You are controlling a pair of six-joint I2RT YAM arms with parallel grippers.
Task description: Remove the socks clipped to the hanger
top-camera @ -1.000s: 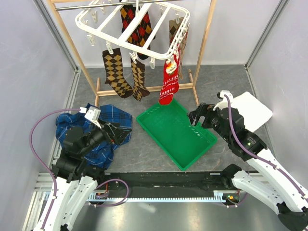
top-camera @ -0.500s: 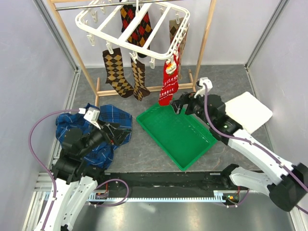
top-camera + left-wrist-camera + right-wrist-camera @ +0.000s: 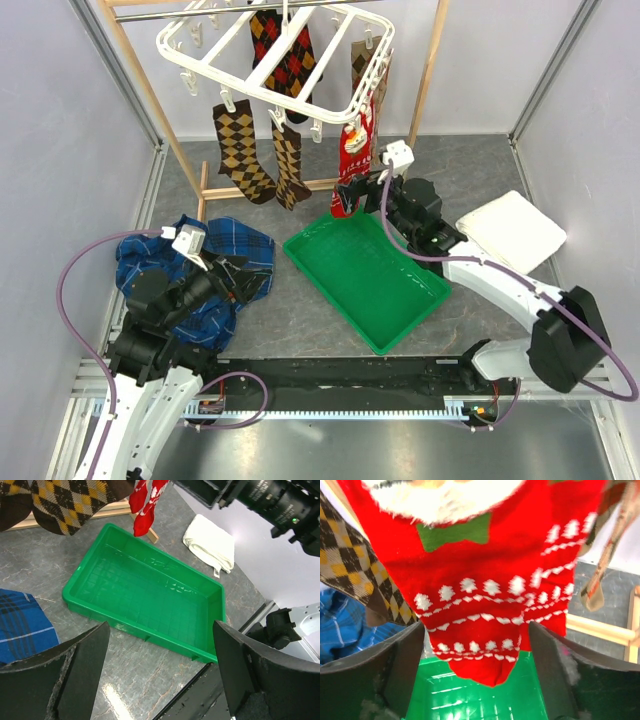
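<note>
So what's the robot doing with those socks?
It's taking socks off the white hanger. The right gripper is open, with a finger on each side of the red sock, but hasn't grabbed it yet. That sock hangs over the far edge of the green tray. The left gripper hovers open over the blue plaid cloth. The argyle socks hang clipped on too.

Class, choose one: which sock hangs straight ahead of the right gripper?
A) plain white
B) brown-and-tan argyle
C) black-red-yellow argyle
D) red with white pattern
D: the red sock with white pattern fills the right wrist view, ahead of the right gripper with its fingers open, and above the green tray.
</note>
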